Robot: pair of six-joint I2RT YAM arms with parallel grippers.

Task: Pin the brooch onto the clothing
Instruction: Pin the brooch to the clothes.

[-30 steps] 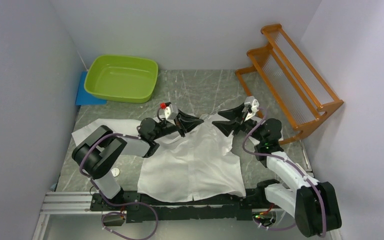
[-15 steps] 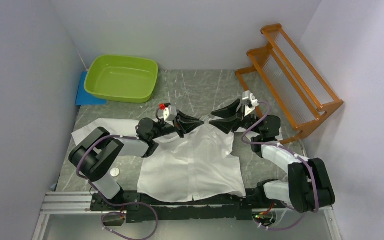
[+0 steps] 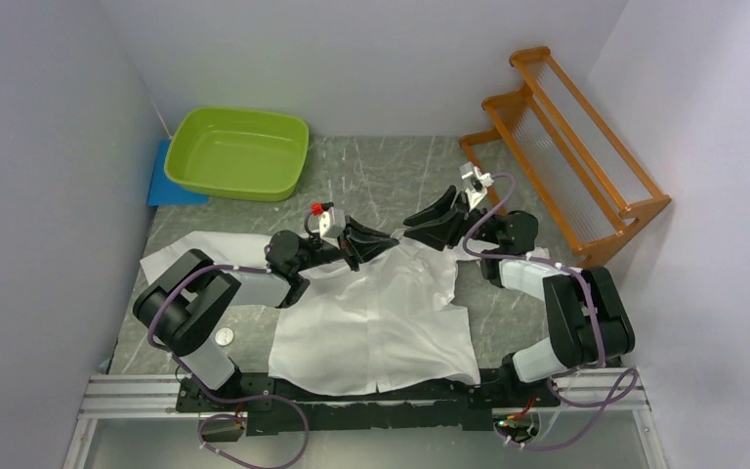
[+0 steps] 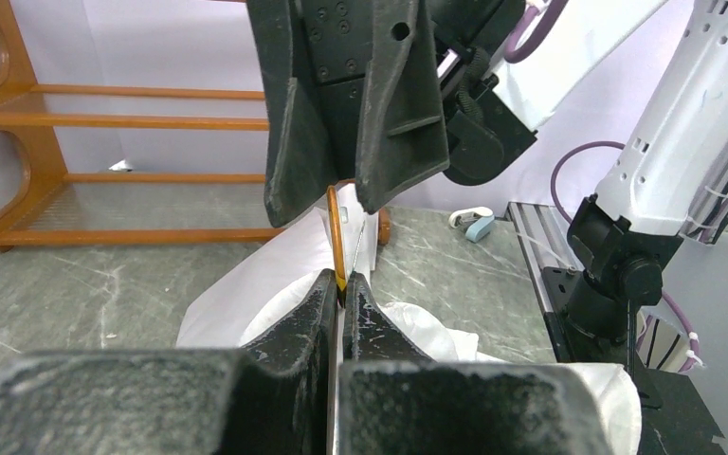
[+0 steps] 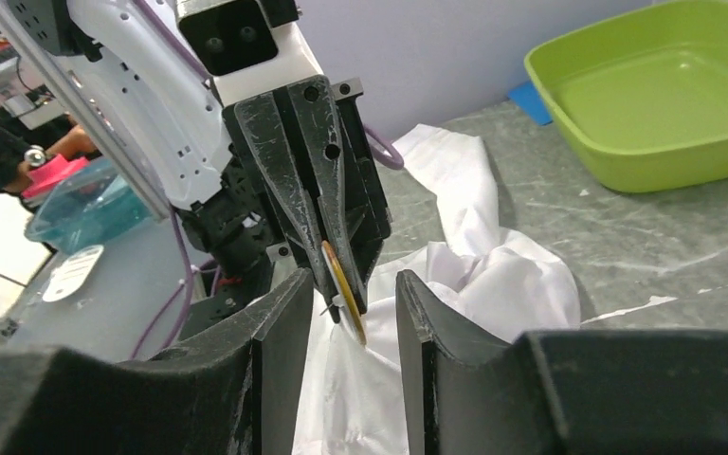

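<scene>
Grey marbled table (image 3: 391, 166), hemmed in by plain white walls, carries one of each thing. There is one green basin (image 3: 239, 156), one blue mat (image 3: 164, 186) under it, one orange wooden rack (image 3: 629, 223), one shirt (image 3: 376, 313) and one brooch (image 4: 336, 237). One small round silvery thing (image 3: 223, 337) also lies beside the left arm.

Two arms reach in from the near edge. The basin sits at the far left and nothing shows inside it. The rack stands at the far right, its shelves bare.

The shirt is white and thin, spread front-up on the near middle of the table, its button line running down the centre. One sleeve trails off to the left. The collar end is bunched and lifted under the grippers.

The brooch is a flat golden disc seen edge-on, with a fine wire beside it. It is held off the table just above the bunched collar end.

The left gripper (image 4: 341, 284) is clamped tight on the disc's lower edge. The right gripper (image 5: 349, 284) faces it tip to tip, with its fingers parted on either side of the disc. A gap shows on both sides, so it grips nothing.
</scene>
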